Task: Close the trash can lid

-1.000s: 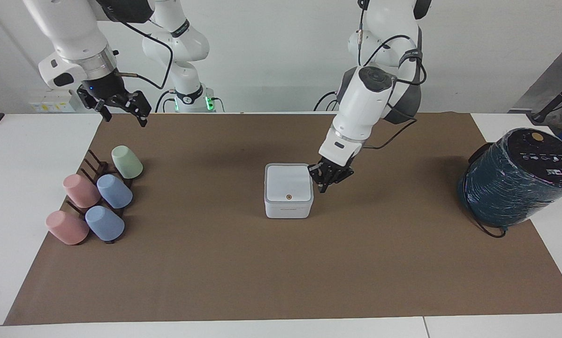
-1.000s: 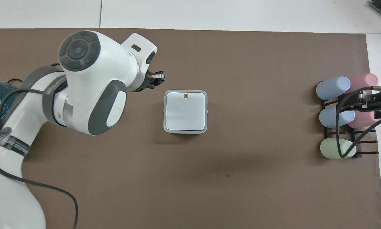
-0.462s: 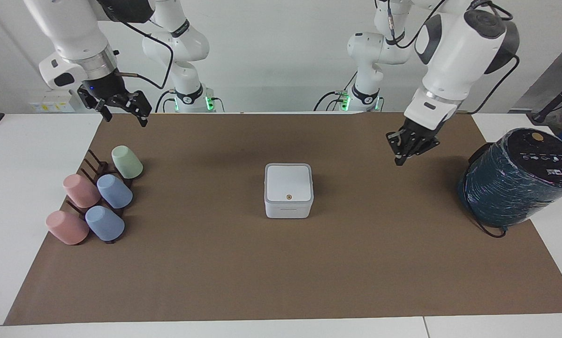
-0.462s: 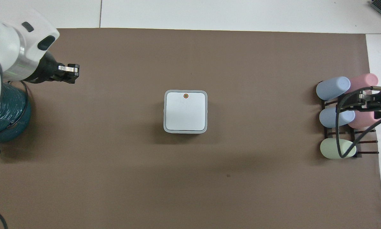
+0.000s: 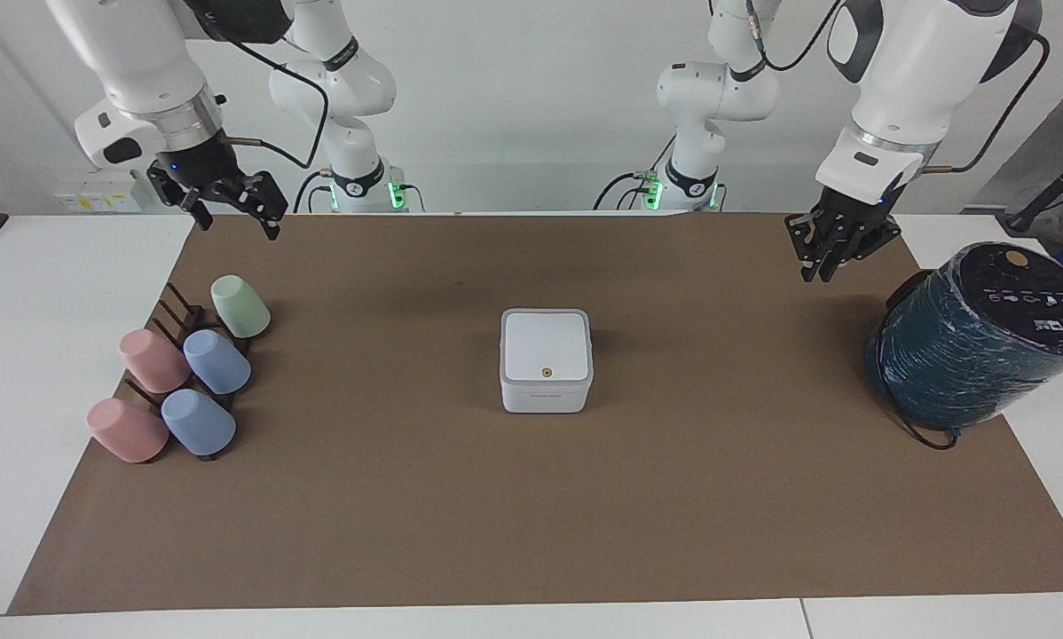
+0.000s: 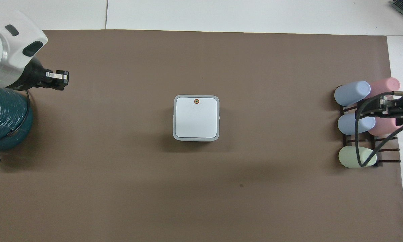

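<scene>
We find the trash can (image 5: 546, 362) sitting at the middle of the brown mat (image 5: 531, 497) on the tabletop (image 5: 52, 373), and its lid (image 5: 545, 345) lies flat and flush on the box, the small orange-brown dot near the edge farther from the robots. Judging by that, the closing itself looks done.

What has changed is the left arm. A second ago our left pincer (image 5: 829, 257) was low, just beside the can on the side toward the left arm's end of the tabletop; half a second ago it had lifted clear, and now it hangs in the air over the mat's edge near the teal wrapped cylinder (image 5: 975, 342), well apart from the can. The overhead view shows its fingers (image 6: 57, 75) with nothing between them, so we read it as slightly open and empty. The can and lid have not shifted through this retreat (no tilt, no gap opening along the rim), which we take as a sign that the lid stays down by itself.

Our right pincer (image 5: 230, 209) waits over the mat's corner above the rack of pastel cups (image 5: 181, 377), unmoved, its fingers spread and holding nothing.

We judge that only the retreat to rest remains.
</scene>
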`<action>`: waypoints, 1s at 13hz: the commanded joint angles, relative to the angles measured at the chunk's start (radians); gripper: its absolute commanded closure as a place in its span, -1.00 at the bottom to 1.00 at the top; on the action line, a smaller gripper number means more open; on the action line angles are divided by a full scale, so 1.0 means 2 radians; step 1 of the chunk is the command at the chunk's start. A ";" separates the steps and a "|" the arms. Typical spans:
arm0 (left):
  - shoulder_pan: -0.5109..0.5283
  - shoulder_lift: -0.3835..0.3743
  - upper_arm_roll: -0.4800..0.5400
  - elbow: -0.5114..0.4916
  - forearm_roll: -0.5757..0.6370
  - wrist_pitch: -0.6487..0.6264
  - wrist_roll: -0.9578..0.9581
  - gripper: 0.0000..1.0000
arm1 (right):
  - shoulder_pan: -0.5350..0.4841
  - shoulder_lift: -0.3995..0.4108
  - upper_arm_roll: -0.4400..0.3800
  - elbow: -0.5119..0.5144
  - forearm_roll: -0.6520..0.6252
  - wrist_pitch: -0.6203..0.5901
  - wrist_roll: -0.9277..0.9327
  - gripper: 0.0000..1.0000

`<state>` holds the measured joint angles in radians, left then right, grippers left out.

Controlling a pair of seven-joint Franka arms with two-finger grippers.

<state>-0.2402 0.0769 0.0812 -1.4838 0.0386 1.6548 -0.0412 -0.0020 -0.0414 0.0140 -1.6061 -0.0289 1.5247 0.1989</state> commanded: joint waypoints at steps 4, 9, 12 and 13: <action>0.003 -0.005 -0.002 -0.002 0.005 0.005 0.009 -1.00 | -0.001 -0.007 0.002 -0.008 0.002 -0.004 -0.012 -1.00; 0.003 -0.005 -0.001 -0.002 -0.022 0.015 0.005 -1.00 | -0.001 -0.008 0.001 -0.008 0.002 -0.004 -0.013 -1.00; 0.003 -0.011 -0.001 -0.007 -0.026 0.003 0.005 -1.00 | -0.001 -0.008 0.002 -0.008 0.002 -0.004 -0.013 -1.00; 0.003 -0.012 -0.001 -0.009 -0.026 -0.006 0.005 -1.00 | -0.001 -0.008 0.001 -0.008 0.002 -0.004 -0.014 -1.00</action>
<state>-0.2403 0.0766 0.0793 -1.4839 0.0015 1.6675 -0.0370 0.0026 -0.0415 0.0154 -1.6061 -0.0289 1.5247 0.1989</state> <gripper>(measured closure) 0.000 0.000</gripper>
